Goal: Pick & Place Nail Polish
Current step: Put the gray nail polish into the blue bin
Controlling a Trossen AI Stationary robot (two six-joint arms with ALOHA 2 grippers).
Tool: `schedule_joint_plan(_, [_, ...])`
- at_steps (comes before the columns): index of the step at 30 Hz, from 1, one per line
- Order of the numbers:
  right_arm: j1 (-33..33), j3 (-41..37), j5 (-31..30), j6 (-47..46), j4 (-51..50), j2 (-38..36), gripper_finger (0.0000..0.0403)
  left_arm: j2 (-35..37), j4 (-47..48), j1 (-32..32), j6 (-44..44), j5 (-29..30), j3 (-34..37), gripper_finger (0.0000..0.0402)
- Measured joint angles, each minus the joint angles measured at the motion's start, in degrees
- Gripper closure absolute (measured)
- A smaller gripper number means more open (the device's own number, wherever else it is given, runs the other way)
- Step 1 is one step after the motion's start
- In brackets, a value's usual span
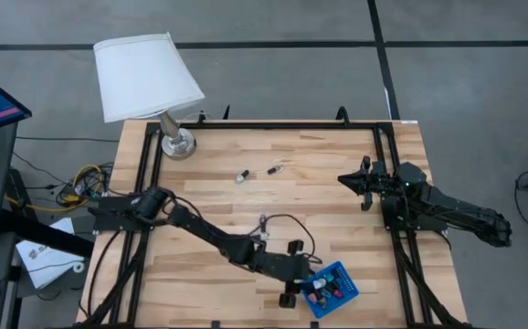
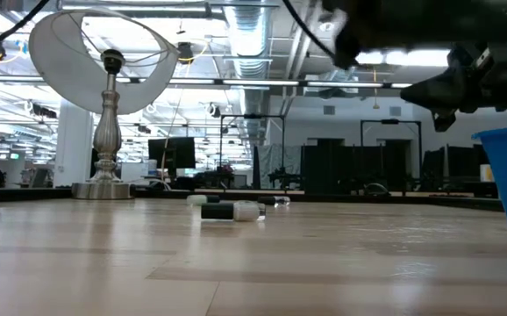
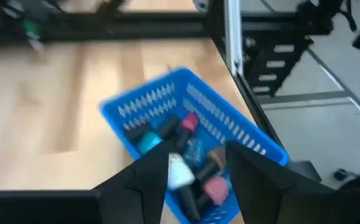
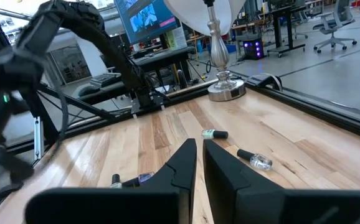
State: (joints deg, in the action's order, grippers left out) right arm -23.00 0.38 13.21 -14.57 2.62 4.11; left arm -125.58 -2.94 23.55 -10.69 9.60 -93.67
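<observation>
Two nail polish bottles [image 1: 242, 175] [image 1: 273, 169] are lying on their sides on the wooden table [image 1: 337, 228], out in the open between the lamp [image 1: 147, 80] and the right gripper [image 1: 348, 180]. One has a pale body with a dark cap, the other is dark with a clear end; in the low view they sit end to end, well beyond the basket.

Apart from some more bottles on the table beside the left arm, everything else is piled in the small blue basket [image 1: 344, 291], right at the table's near edge, well away from the lamp. The left wrist view shows a jumble in there: a white bottle [image 3: 180, 174], a pink one [image 3: 214, 188], one with a magenta top [image 3: 189, 122], a teal one [image 3: 147, 143], all tipped over against each other.

Left gripper [image 3: 195, 171] hangs directly above that basket with its fingers spread apart, the white bottle showing in the gap between them; can't tell if it's touching either finger.

Right gripper is parked off to the far side of the table from the lamp, fingers [image 4: 186, 163] pressed nearly together with nothing in them, pointing toward two of the loose bottles.
</observation>
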Motion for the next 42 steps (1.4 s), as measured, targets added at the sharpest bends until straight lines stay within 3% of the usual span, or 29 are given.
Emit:
schedule_joint_plan(13, [0.0, 0.0, 0.0, 0.0, 0.0, 0.0, 0.0381, 21.0, 23.6, -7.9, 0.1, 15.4, 0.2, 0.0245])
schedule_joint_plan(19, [0.0, 0.0, 0.0, 0.0, 0.0, 0.0, 0.0381, 29.7, 25.9, -13.9, -0.5, 22.6, 7.8, 0.0245])
schedule_joint_plan(29, [0.0, 0.0, 0.0, 0.0, 0.0, 0.0, 0.0381, 41.2, 23.2, -25.4, -5.9, 22.1, 31.4, 0.0245])
schedule_joint_plan(33, [0.0, 0.0, 0.0, 0.0, 0.0, 0.0, 0.0381, 42.8, 16.5, -30.4, -5.8, 15.6, 39.7, 0.0239])
schedule_joint_plan(37, [0.0, 0.0, 0.0, 0.0, 0.0, 0.0, 0.0381, 42.8, 10.6, -34.3, -4.5, 11.5, 45.7, 0.0216])
schedule_joint_plan(42, [0.0, 0.0, 0.0, 0.0, 0.0, 0.0, 0.0381, 42.8, 6.8, -37.4, -3.1, 11.3, 49.7, 0.0167])
